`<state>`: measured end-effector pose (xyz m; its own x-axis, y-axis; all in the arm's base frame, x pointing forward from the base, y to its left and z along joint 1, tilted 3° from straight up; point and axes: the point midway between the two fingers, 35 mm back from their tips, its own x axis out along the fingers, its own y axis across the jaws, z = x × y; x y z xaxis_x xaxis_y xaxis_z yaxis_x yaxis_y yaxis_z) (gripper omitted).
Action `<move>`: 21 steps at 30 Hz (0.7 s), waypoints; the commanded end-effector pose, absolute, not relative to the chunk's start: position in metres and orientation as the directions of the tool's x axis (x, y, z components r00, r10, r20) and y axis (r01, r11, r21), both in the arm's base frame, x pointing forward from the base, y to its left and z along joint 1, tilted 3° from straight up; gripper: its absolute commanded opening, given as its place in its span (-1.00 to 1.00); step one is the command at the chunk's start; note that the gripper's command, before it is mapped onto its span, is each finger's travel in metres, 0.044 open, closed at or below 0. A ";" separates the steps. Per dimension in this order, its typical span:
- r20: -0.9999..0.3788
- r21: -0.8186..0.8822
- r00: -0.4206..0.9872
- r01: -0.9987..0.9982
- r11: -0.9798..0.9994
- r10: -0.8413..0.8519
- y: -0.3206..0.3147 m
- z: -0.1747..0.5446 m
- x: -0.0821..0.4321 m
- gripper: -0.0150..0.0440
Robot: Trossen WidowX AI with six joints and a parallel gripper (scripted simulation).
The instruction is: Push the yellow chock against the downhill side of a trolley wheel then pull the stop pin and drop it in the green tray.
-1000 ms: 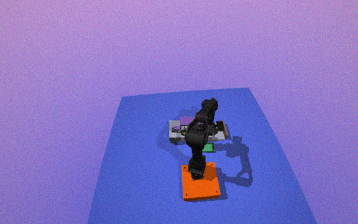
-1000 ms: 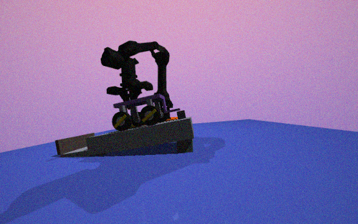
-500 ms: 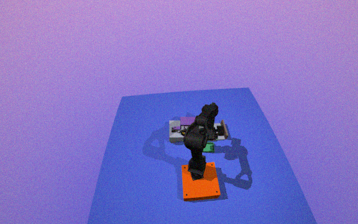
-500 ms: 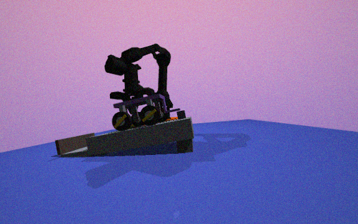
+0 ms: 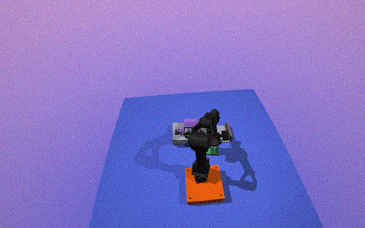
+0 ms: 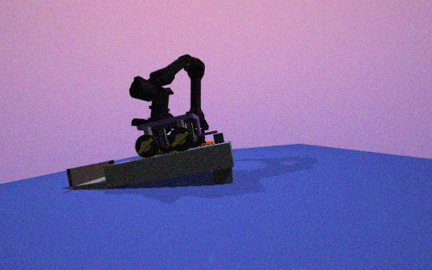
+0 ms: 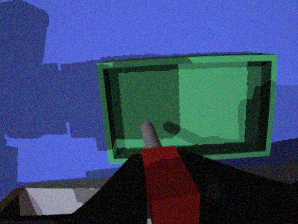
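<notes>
My gripper point(image 7: 157, 161) is shut on the stop pin's red head point(image 7: 171, 186). The grey pin shaft point(image 7: 151, 135) sticks out ahead of it, over the near edge of the green tray point(image 7: 212, 95) point(image 5: 212, 151) in the wrist view; its exact height above the tray is hard to tell. The tray looks empty. The purple-topped trolley point(image 5: 191, 123) point(image 6: 168, 121) stands upright on the grey ramp point(image 5: 179, 142) point(image 6: 171, 165), on its upper part. The yellow chock cannot be made out; the arm and trolley hide much of the ramp, so its contact with a wheel cannot be judged.
A brown end board point(image 5: 229, 131) point(image 6: 89, 174) stands at the ramp's low end. A small dark block point(image 6: 219, 138) sits at its high end. The orange arm base point(image 5: 204, 190) is in front of the tray. The arm point(image 6: 160, 105) is close beside the trolley.
</notes>
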<state>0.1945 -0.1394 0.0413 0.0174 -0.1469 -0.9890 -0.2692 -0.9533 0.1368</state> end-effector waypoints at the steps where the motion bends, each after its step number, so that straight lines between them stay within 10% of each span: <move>1: -0.988 0.146 0.008 -0.268 -0.952 -0.154 -0.146 0.027 0.191 -0.49; 10: -0.988 0.147 0.008 -0.268 -0.952 -0.154 -0.151 0.015 0.189 -0.49; 17: -0.988 0.146 0.008 -0.268 -0.952 -0.154 -0.148 0.015 0.190 0.13; 21: -0.988 0.146 0.008 -0.268 -0.952 -0.154 -0.145 0.014 0.191 0.15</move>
